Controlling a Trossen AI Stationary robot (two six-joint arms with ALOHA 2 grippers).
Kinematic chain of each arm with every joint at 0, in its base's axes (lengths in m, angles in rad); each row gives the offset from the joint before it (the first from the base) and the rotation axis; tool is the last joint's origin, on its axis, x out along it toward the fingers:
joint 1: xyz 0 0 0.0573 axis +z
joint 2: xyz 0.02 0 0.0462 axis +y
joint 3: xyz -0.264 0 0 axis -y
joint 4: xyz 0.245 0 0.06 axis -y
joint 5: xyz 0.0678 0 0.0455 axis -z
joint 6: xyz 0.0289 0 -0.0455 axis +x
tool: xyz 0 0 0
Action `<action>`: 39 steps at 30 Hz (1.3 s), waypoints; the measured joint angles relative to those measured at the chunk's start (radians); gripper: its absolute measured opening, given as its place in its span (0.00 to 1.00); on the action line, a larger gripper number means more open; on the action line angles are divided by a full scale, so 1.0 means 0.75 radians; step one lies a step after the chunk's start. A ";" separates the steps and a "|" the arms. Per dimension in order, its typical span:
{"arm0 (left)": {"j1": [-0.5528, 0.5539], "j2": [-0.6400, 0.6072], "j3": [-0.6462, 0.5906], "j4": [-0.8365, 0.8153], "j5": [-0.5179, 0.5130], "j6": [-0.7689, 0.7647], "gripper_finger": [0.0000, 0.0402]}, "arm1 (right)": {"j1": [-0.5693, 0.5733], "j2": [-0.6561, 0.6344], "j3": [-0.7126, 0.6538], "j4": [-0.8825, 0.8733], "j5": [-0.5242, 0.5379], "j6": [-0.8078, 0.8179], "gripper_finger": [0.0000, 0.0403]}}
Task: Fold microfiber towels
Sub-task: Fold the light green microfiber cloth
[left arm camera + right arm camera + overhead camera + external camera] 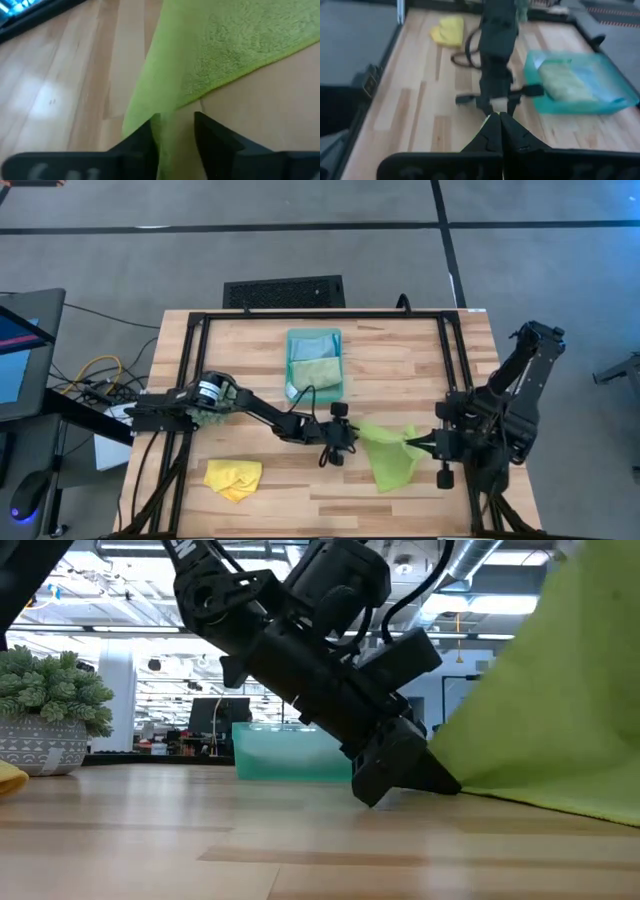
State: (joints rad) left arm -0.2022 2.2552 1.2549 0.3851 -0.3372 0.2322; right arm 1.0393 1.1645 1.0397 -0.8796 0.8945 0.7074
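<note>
Two grippers meet at the lime green towel (392,457), which hangs from my right gripper down to the light wooden table (400,380) on the side of the teal tray (314,364) nearest my right arm's base, and closer to the front edge than the tray. My left gripper (352,442) is at the towel's edge facing the tray; its fingers (210,131) stand a little apart with a strip of the lime cloth running down between them, and whether they already pinch it I cannot tell. My right gripper (418,444) is at the towel's opposite edge, fingers pressed together on a corner of the cloth, which is raised off the surface there. Inside the tray lie two folded cloths: the light blue towel (313,343) at the far end and the pale sage green towel (316,370) at the near end. Set well apart from the tray, toward the front corner on my left arm's side, the yellow towel (233,477) rests bunched on the wood. Black frame rails (320,315) border the table. A dark-green fuzzy clump (210,418) sits under my left arm; in the low view it shows as a plant in a grey patterned pot (42,745). Beyond the table the room shows grey floor, a monitor (22,350) past the table's edge on my left arm's side, and ceiling lights with ductwork.
</note>
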 joint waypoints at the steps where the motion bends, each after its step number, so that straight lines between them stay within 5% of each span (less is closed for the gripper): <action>1: -0.001 -0.004 0.000 -0.007 -0.010 -0.012 0.24 | 0.014 0.000 0.014 -0.001 0.028 0.000 0.01; 8: -0.084 -0.166 -0.015 -0.285 -0.278 0.023 0.03 | 0.146 0.000 0.068 -0.003 0.083 0.045 0.01; 13: -0.210 -0.397 -0.005 -0.538 -0.480 -0.061 0.00 | 0.263 0.000 0.068 -0.003 0.134 0.116 0.00; 19: -0.346 -0.619 -0.004 -0.634 -0.494 -0.251 0.00 | 0.335 0.000 0.069 0.023 0.242 0.117 0.02; 22: -0.369 -0.610 -0.007 -0.591 -0.389 -0.268 0.01 | 0.328 0.000 0.069 0.023 0.242 0.117 0.01; 31: -0.323 -0.275 -0.006 0.029 -0.024 -0.162 0.30 | 0.285 0.001 0.069 0.023 0.239 0.117 0.02; 35: -0.295 -0.098 0.018 0.364 0.024 -0.281 0.47 | 0.286 0.001 0.069 0.016 0.236 0.117 0.02; 39: -0.282 0.024 0.114 0.434 0.025 -0.529 0.56 | 0.288 0.002 0.069 0.006 0.235 0.117 0.02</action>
State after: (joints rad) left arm -0.4139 2.2733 1.3407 0.7110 -0.3188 -0.1649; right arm 1.2552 1.1663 1.0912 -0.8750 1.0711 0.7956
